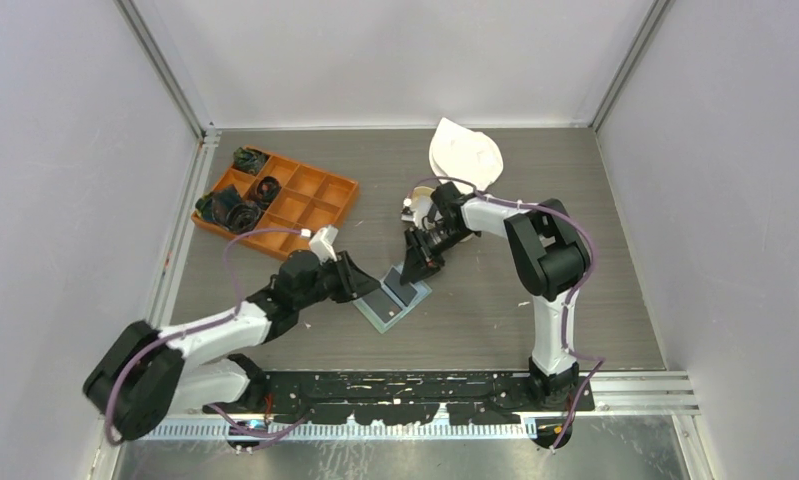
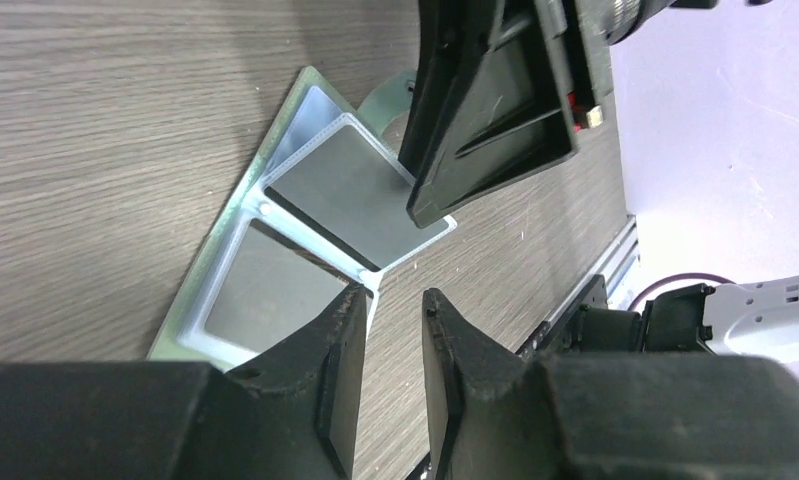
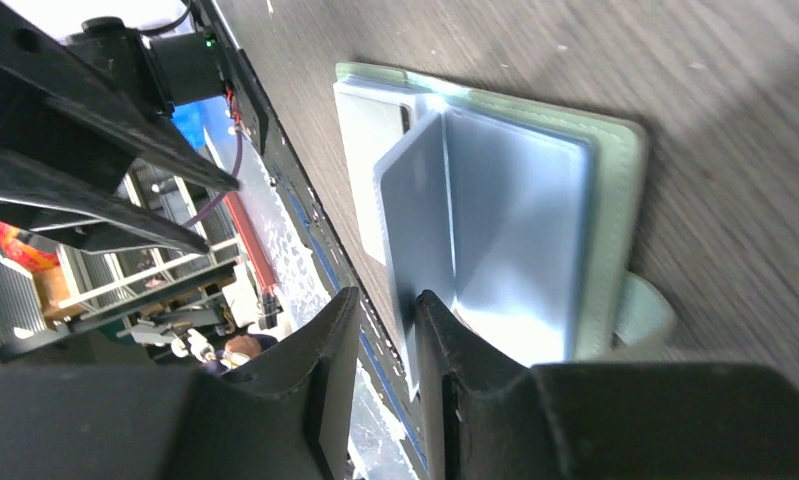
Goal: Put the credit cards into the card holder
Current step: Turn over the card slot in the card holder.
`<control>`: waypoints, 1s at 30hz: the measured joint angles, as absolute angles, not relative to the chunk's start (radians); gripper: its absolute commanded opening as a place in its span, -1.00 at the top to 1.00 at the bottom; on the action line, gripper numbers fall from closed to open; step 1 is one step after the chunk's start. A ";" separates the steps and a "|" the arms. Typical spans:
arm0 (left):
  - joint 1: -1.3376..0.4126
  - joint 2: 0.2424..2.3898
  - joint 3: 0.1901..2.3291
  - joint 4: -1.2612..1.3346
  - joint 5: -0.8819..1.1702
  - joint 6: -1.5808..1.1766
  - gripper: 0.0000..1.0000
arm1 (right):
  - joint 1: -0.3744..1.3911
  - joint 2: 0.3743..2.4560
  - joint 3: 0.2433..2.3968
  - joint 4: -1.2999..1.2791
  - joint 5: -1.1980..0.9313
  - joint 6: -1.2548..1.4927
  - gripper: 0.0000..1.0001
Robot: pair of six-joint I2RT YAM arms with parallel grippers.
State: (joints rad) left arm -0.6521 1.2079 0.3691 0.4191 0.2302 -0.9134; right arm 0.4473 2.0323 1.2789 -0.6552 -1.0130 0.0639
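Sage-green card holder (image 1: 393, 300) lying open at table (image 1: 535, 300) centre, grey card (image 2: 345, 190) sitting in raised pocket leaf (image 3: 422, 220). Left end effector (image 2: 395, 300) hovering at its 10 o'clock, narrowly open, empty, likely waiting to steady holder. Right end effector (image 3: 387, 300) at 1 o'clock, narrowly open, straddling leaf edge, apparently propping it for loading.

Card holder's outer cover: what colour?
Sage green; the card holder shows best in the right wrist view.
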 measured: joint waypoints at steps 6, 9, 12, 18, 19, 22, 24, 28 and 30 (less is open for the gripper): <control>-0.651 0.932 0.317 0.209 0.127 -0.859 0.51 | 0.543 2.024 1.271 -0.611 -0.992 0.078 0.27; -0.649 0.832 0.281 0.115 0.081 -0.848 0.53 | 0.614 2.020 1.272 -0.599 -0.960 0.078 0.25; -0.646 0.753 0.245 0.038 0.052 -0.847 0.53 | 0.663 2.020 1.277 -0.610 -0.941 0.073 0.25; -0.646 0.662 0.213 -0.052 0.037 -0.847 0.52 | 0.688 2.018 1.306 -0.644 -0.897 0.028 0.20; -0.646 0.655 0.212 -0.052 0.038 -0.848 0.53 | 0.686 2.014 1.307 -0.648 -0.892 0.022 0.18; -0.646 0.654 0.211 -0.050 0.047 -0.849 0.53 | 0.686 2.000 1.311 -0.667 -0.862 -0.003 0.06; -0.646 0.664 0.211 -0.049 0.055 -0.852 0.54 | 0.688 1.996 1.321 -0.682 -0.842 -0.020 -0.03; -0.646 0.694 0.205 -0.039 0.075 -0.858 0.60 | 0.719 1.995 1.345 -0.714 -0.815 -0.051 -0.10; -0.646 0.705 0.197 -0.034 0.087 -0.862 0.68 | 0.741 1.991 1.352 -0.726 -0.810 -0.060 -0.11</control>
